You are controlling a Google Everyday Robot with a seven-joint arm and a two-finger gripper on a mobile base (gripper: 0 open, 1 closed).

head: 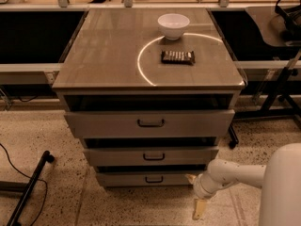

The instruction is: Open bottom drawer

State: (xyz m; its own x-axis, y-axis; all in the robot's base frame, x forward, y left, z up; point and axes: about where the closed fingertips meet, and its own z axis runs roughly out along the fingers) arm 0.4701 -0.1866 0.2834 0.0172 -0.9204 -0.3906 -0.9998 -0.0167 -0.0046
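Observation:
The bottom drawer is the lowest and narrowest of three grey fronts of the cabinet, with a small dark bar handle at its centre. Its front stands a little out from the cabinet body, with a dark gap above it. My gripper is low at the drawer's right end, just right of its front corner and near the floor. Its fingers are spread open and hold nothing: one fingertip is close to the drawer's right edge, the other points down at the floor. The gripper is well right of the handle.
The middle drawer and top drawer also stand slightly out. A white bowl and a dark snack bar lie on the cabinet top. A black stand leg crosses the floor at left. Chair legs stand at right.

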